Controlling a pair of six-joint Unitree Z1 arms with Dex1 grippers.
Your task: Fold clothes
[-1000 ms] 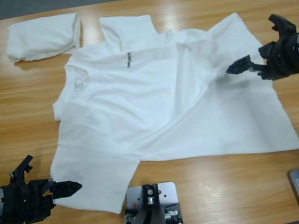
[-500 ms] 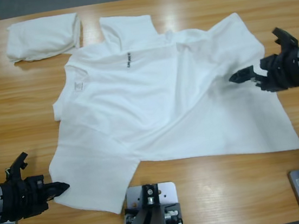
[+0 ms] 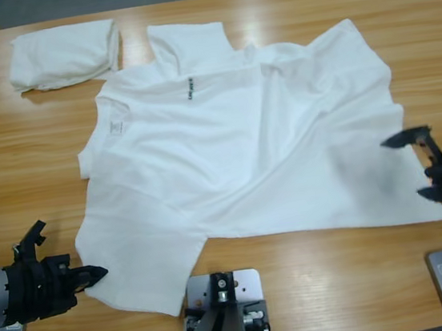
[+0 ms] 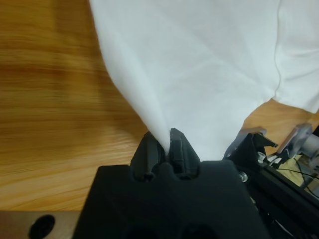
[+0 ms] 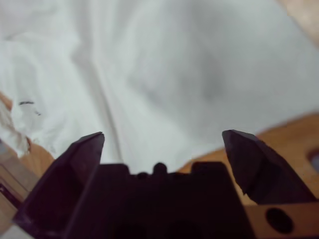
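At the table's near left corner the left gripper (image 3: pixel 89 274) was closed tight on a sleeve tip of the spread T-shirt (image 3: pixel 243 147), the cloth drawn to a point between the jaws in the left wrist view (image 4: pixel 162 144). At the near right, the right gripper (image 3: pixel 419 165) stood wide open and held nothing, hovering at the shirt's right hem, its jaws straddling the fabric edge without touching it.

The shirt lay flat and rumpled across the middle of the table (image 3: pixel 11 167), its lettering (image 3: pixel 190 88) toward the far side. A folded T-shirt (image 3: pixel 62 54) sat at the far left corner.

To do this step well, the right gripper probably needed to drop onto the hem and pinch one layer only, matching the left's hold, so both ends could lift evenly without dragging the body askew.
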